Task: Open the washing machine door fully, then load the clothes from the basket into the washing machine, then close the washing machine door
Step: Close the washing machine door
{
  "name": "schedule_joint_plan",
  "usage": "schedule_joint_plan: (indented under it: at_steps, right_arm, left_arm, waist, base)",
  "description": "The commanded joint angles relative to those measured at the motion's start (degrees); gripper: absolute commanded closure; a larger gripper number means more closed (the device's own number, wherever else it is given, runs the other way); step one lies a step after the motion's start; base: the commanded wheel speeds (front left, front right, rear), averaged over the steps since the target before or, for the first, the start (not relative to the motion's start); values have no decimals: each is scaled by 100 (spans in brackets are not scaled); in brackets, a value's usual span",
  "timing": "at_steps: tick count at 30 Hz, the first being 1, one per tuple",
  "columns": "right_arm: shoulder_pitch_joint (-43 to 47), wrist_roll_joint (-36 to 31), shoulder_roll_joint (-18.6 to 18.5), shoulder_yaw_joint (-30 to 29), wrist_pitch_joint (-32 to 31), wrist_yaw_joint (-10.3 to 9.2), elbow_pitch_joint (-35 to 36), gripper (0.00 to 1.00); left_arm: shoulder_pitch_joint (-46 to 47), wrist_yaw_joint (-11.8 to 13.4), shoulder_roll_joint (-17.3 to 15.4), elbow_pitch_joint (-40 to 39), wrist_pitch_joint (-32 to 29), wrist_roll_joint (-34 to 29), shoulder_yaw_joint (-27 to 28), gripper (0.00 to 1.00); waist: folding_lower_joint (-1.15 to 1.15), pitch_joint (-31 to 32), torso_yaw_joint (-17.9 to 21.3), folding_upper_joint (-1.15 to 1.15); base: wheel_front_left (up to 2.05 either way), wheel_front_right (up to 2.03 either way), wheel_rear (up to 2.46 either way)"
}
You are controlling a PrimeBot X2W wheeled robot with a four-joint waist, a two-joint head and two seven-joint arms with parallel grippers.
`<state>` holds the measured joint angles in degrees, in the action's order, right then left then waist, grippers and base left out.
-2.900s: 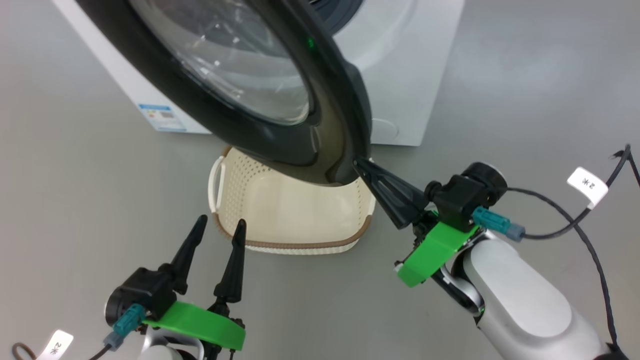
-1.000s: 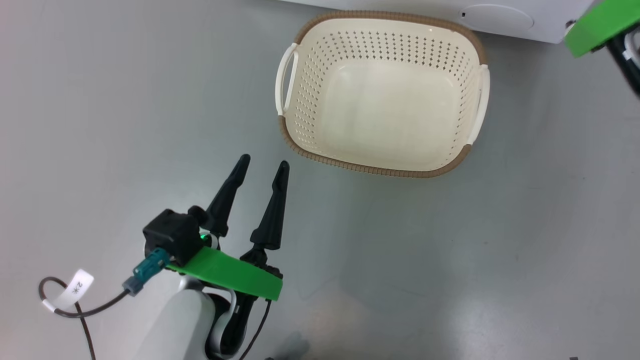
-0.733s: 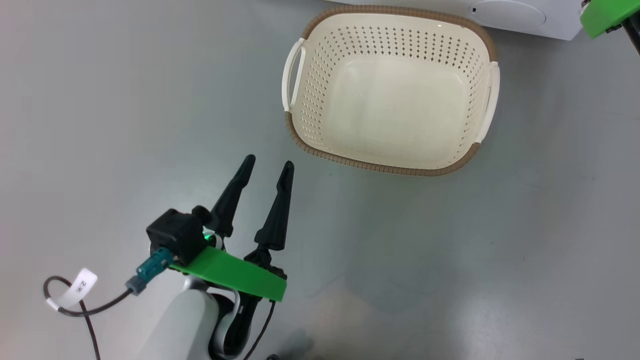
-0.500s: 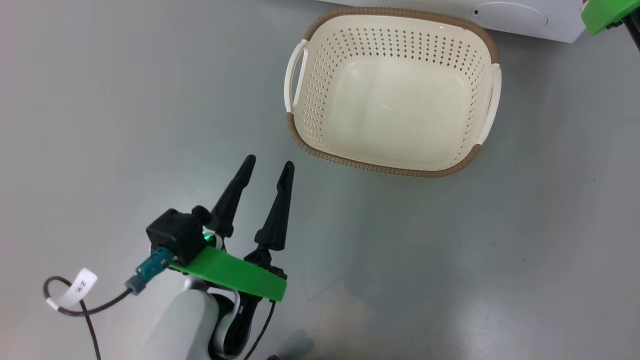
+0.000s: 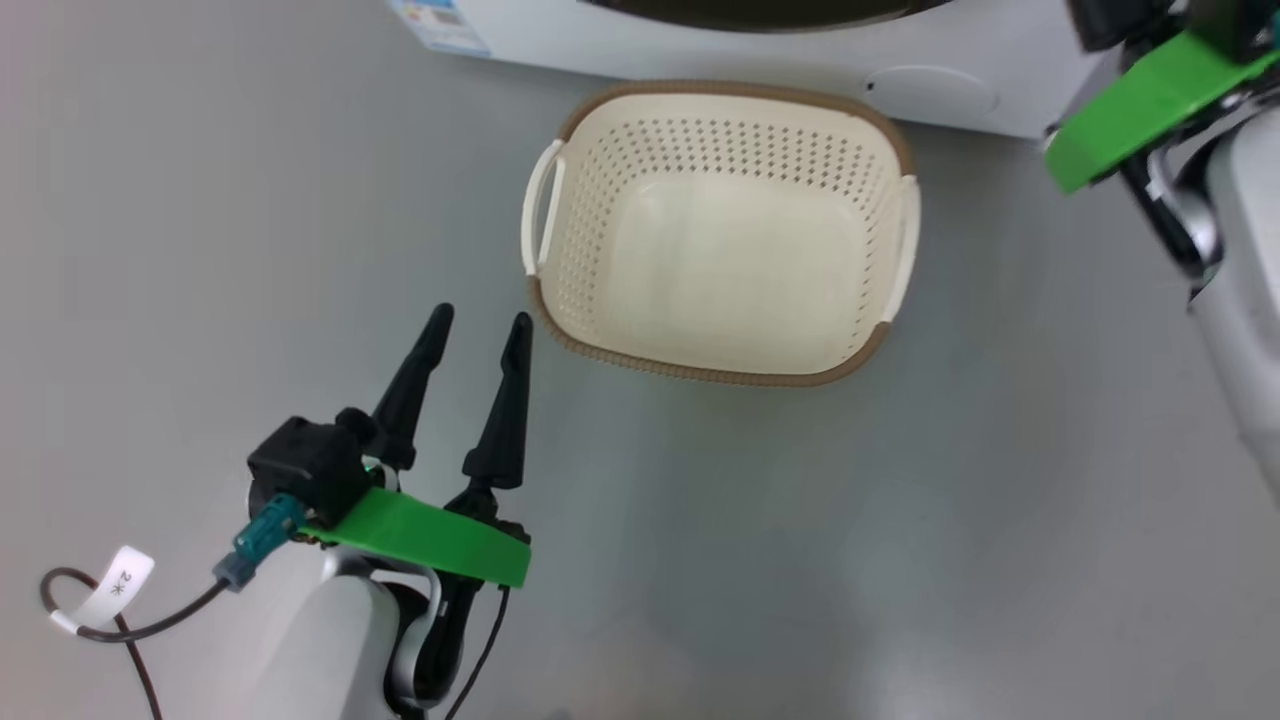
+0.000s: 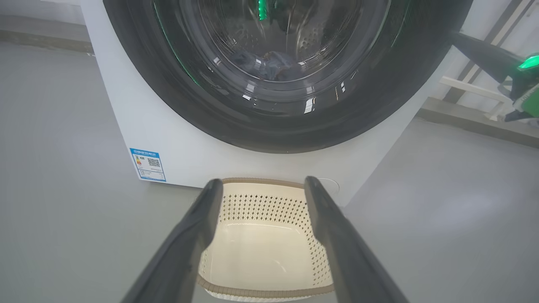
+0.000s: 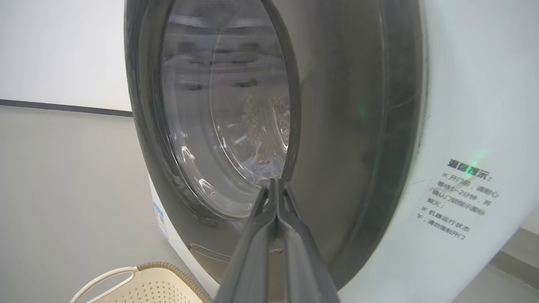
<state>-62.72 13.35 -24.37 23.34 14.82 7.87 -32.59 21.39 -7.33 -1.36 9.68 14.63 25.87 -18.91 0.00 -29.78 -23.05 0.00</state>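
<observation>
Our left gripper is spread wide and holds nothing. It hangs over the grey floor, near the front left corner of the basket but not touching it. In the left wrist view the two fingers frame the basket, which sits on the floor right in front of the washing machine, below the washing machine door.

Our right gripper is pressed fully together, with nothing pinched between the fingers. Its tips point at the door where the glossy black rim meets the glass. They look very close, but we honestly can't tell if they touch it.

In the left wrist view the door looks shut flat against the machine's white front. The clothes are inside the drum, a bluish heap low behind the glass. The blue label is at the machine's lower corner, left of the basket in that view.
</observation>
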Motion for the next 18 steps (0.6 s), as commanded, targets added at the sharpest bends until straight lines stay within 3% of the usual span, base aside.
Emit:
schedule_joint_plan:
  at_steps: [1, 6, 18]
  right_arm:
    - [320, 36, 155, 35, 18, -38, 288, 100]
    - [1021, 98, 337, -9, 18, -38, 675, 100]
    - [2837, -14, 1103, -984, 18, -38, 1317, 100]
  left_arm:
    - [-99, -15, -152, -79, 37, -137, 270, 0]
    - [-251, -15, -152, -29, 37, -379, 474, 0]
    - [-862, -15, -201, -14, 37, -491, 999, 0]
  waist:
    - [0, 402, 397, 0]
    - [0, 869, 831, 0]
    - [0, 1852, 1843, 0]
  base:
    - [0, 0, 0]
    - [0, 0, 0]
    - [0, 0, 0]
